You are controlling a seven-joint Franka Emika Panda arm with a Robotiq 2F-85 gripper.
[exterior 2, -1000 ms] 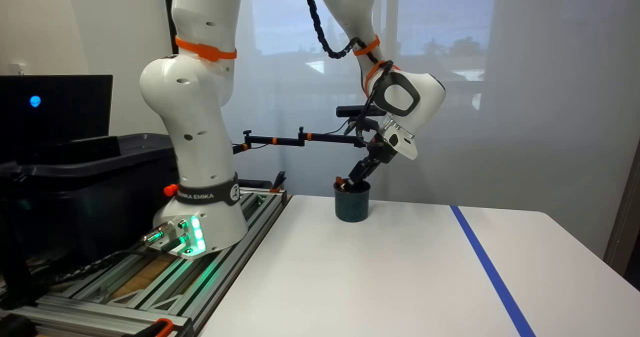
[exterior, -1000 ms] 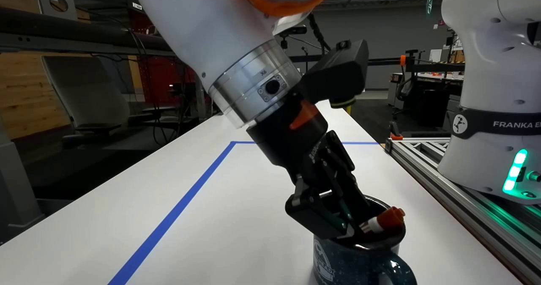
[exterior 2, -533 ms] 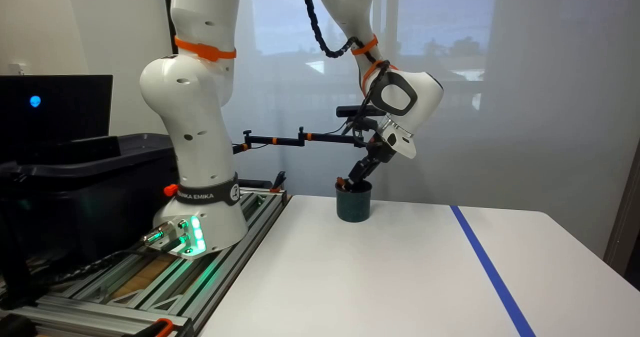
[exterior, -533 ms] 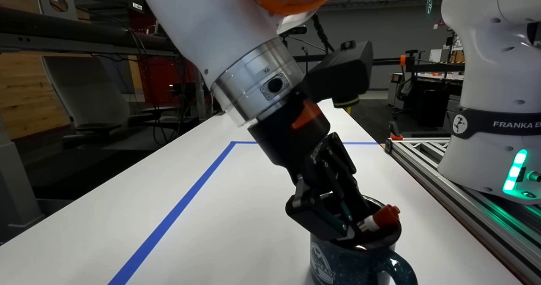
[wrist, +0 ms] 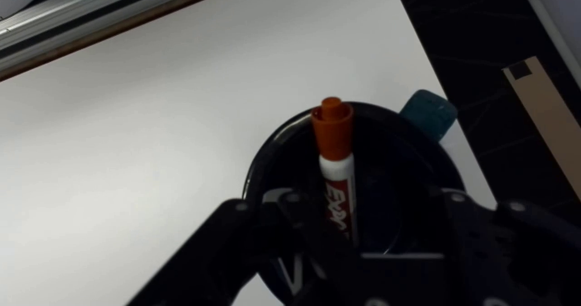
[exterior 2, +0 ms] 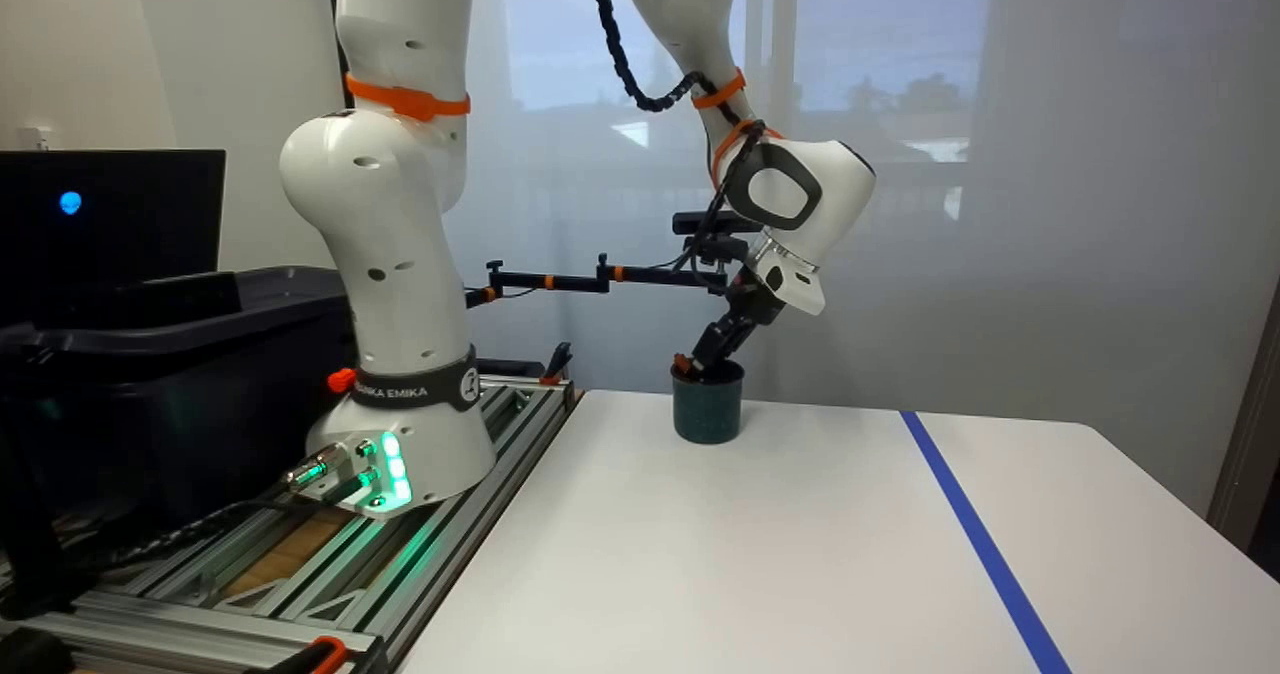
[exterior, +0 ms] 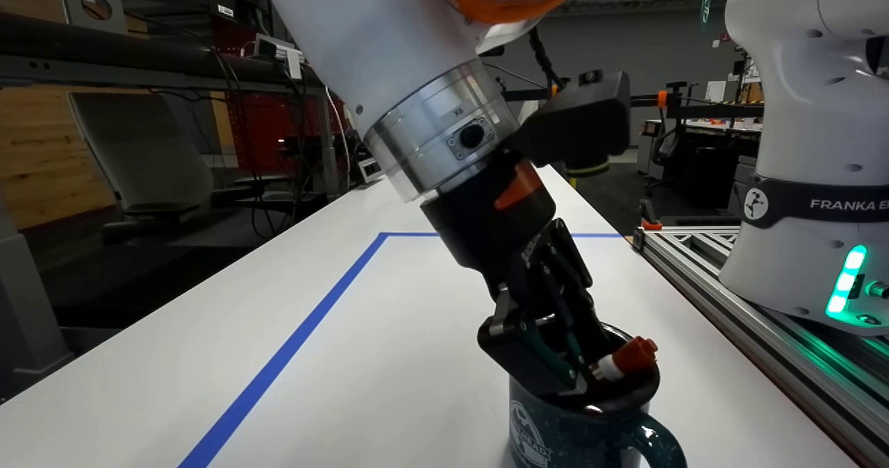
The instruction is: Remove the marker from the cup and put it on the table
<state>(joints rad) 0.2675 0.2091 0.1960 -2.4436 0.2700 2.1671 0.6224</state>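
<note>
In an exterior view, at the extreme left, a black screen (exterior 2: 120, 239) bearing a blue mark shows above a black tub (exterior 2: 190, 414). Next, a metal frame (exterior 2: 465, 529) runs along the left edge of the table (exterior 2: 780, 544); the arm (exterior 2: 390, 254) is mounted on it, base lights green. A dark pole (exterior 2: 575, 283) shows above the table's far left corner.

Near that corner, close to the far edge, the dark teal cup (exterior 2: 707, 414) stands upright on the table. The marker (wrist: 337, 167) is in the cup, tilted, its orange-red cap at the rim in the wrist view; contact of cap and rim cannot be told. The lower end is hidden by the gripper (exterior 2: 703, 364), which enters the cup's mouth at a slant.

Tool condition: released. In the wrist view its fingers (wrist: 295, 210) stand apart; the marker shows in the gap, just beside the finger on that view's left, contact not determinable. The cup's handle (wrist: 429, 115) reaches toward a table edge.

Further right, a blue tape line (exterior 2: 980, 539) runs from the far edge toward the near side. Beyond it lies the table's rounded far right corner.
</note>
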